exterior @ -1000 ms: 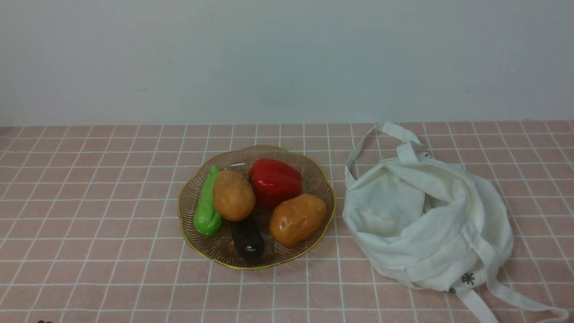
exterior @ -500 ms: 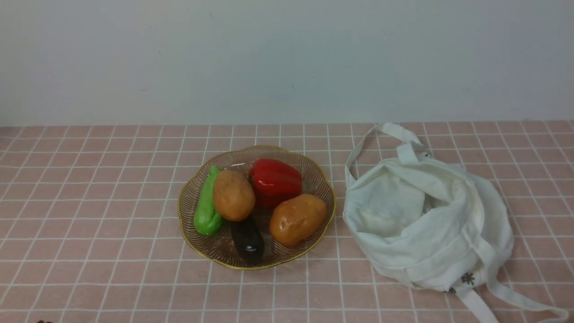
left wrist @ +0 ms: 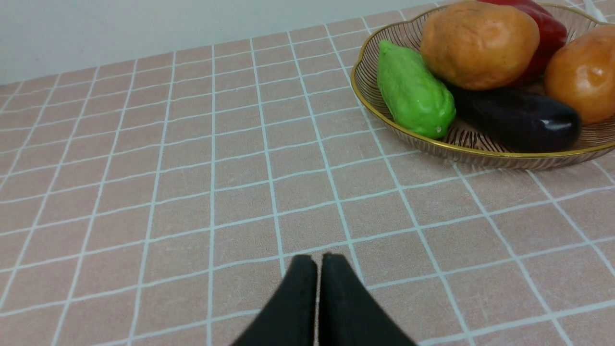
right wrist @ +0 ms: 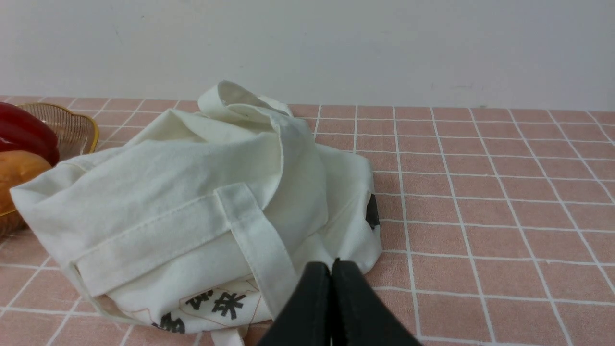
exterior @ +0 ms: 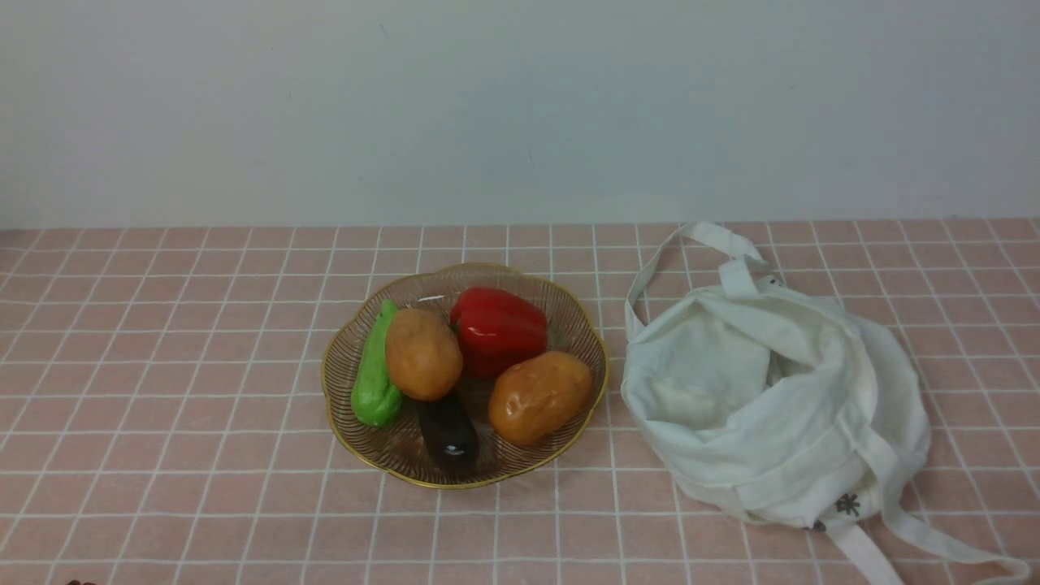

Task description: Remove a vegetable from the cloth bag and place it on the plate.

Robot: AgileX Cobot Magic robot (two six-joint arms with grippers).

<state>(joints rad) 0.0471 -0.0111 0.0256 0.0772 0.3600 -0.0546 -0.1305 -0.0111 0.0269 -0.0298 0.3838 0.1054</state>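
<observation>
Nothing has moved; both arms' fingers (left wrist: 318, 269) (right wrist: 330, 274) sit closed, empty. Potato (exterior: 422, 353) leans on plate (exterior: 349, 443); a nudge could roll it.

A table (exterior: 203, 455) covered with a pink cloth gridded in white squares carries two things. The plate (exterior: 351, 431), a ribbed see-through brownish dish with a wavy gold rim, sits near the middle. Just to its right lies the cloth bag (exterior: 812, 439), an off-white slumped tote, its long flat straps trailing over the squares at the far and near sides.
</observation>
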